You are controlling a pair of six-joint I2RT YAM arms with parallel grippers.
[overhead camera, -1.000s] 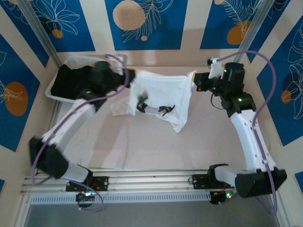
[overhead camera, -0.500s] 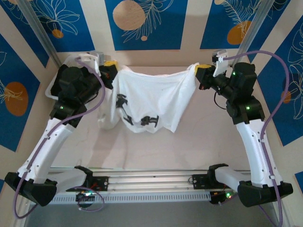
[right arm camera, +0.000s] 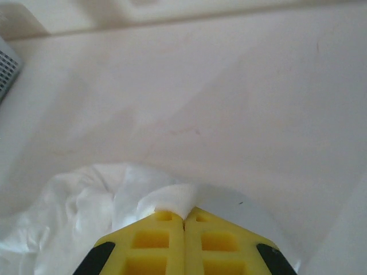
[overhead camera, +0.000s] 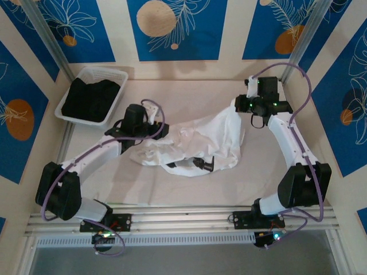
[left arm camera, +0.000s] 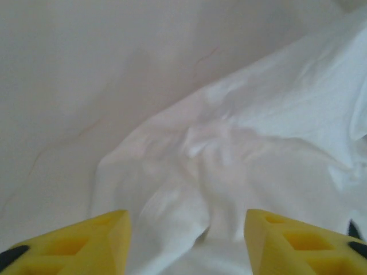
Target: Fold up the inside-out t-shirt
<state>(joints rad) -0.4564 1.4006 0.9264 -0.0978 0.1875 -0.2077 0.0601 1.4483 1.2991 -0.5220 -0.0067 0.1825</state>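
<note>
Left gripper (left arm camera: 186, 240) open, yellow fingers (left arm camera: 92, 240) well apart, holding nothing, hovering just over the white t-shirt (overhead camera: 195, 143). Right gripper (right arm camera: 183, 220) closed, pinching a shirt edge between its pads. Shirt lies crumpled mid-table (overhead camera: 189, 186), its right corner lifted up at the right gripper.

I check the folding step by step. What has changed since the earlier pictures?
The left gripper let go of the t-shirt and now stands open over it. Stretched in the air between both grippers before, it has dropped crumpled onto the table. The right gripper stays shut on one corner. The basket with the black garment did not move.
</note>
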